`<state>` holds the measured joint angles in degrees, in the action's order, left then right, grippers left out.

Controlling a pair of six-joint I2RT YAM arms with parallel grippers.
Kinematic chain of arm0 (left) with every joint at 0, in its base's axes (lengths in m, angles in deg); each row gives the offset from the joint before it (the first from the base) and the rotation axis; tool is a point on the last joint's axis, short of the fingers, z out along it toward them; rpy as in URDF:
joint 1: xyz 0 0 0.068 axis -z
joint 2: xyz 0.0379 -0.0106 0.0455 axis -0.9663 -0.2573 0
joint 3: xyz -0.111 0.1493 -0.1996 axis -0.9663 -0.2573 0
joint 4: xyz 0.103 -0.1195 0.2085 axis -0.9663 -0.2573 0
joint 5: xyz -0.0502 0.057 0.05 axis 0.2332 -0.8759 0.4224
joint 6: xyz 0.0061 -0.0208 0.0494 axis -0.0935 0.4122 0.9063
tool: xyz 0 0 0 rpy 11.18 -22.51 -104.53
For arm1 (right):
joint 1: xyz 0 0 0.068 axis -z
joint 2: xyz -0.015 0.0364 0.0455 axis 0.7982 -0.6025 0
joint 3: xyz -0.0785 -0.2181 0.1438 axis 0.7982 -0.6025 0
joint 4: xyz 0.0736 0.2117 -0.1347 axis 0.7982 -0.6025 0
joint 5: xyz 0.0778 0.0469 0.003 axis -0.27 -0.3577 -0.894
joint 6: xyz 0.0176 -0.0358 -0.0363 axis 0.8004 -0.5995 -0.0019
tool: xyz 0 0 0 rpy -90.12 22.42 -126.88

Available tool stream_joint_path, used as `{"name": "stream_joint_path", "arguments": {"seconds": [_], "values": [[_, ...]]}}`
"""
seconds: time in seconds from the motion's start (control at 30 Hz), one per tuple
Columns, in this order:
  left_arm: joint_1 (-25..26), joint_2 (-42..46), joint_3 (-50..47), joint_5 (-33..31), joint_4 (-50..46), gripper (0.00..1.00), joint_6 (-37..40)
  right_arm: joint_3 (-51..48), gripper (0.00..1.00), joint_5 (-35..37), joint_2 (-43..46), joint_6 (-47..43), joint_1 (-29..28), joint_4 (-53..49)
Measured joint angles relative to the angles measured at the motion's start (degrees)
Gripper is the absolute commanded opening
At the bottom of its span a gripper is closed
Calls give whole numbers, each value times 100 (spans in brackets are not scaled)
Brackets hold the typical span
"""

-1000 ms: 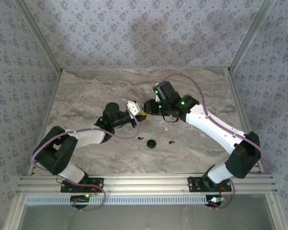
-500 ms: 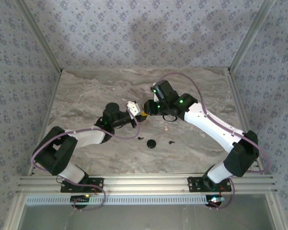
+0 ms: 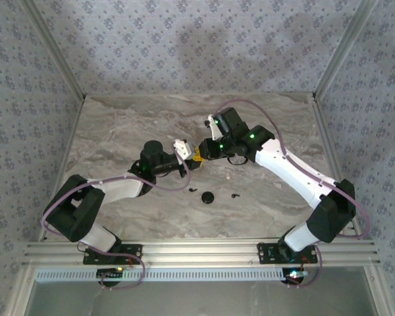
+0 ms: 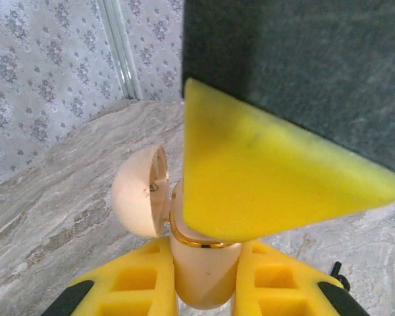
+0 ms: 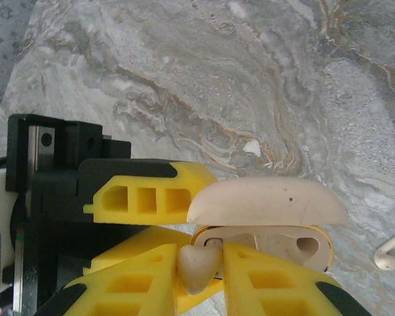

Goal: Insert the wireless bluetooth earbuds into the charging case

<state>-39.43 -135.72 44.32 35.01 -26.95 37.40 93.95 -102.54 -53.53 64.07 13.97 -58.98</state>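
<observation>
The charging case [image 4: 201,263] is cream with a gold rim, and its lid [image 4: 139,191] is swung open. My left gripper [image 4: 201,286] is shut on the case's body and holds it above the table. My right gripper [image 5: 199,273] is shut on a cream earbud [image 5: 197,263], which sits at the case's [image 5: 263,240] left socket under the lid [image 5: 266,201]. The right socket [image 5: 307,247] is empty. A second cream earbud [image 5: 387,253] lies on the marble, also a pale speck in the top view [image 3: 228,176]. Both grippers [image 3: 196,157] meet mid-table.
A small round black puck [image 3: 207,197] lies on the marble table [image 3: 118,125] in front of the grippers, with a tiny black piece on each side [image 3: 192,191] [image 3: 235,195]. Metal frame posts and patterned walls close in the table's sides and back.
The right wrist has turned and shifted slightly left, bringing its fingers closer over the case. The left arm holds still with the case.
</observation>
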Motion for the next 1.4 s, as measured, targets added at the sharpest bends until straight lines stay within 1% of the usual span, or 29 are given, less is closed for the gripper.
{"name": "stream_joint_path", "arguments": {"seconds": [0.37,0.6,0.97,1.4], "values": [[-31,92,2,219,-138,10,-63,-2,22,-706,2,-573,254,-111],[-31,109,2,306,-166,10,-63,-2,23,-944,2,-916,341,-197],[-31,111,92,715,-361,10,-107,52,23,-1412,2,-1744,518,-549],[-31,114,286,1019,-501,10,-153,195,23,-1974,2,-2507,785,-866]]}}
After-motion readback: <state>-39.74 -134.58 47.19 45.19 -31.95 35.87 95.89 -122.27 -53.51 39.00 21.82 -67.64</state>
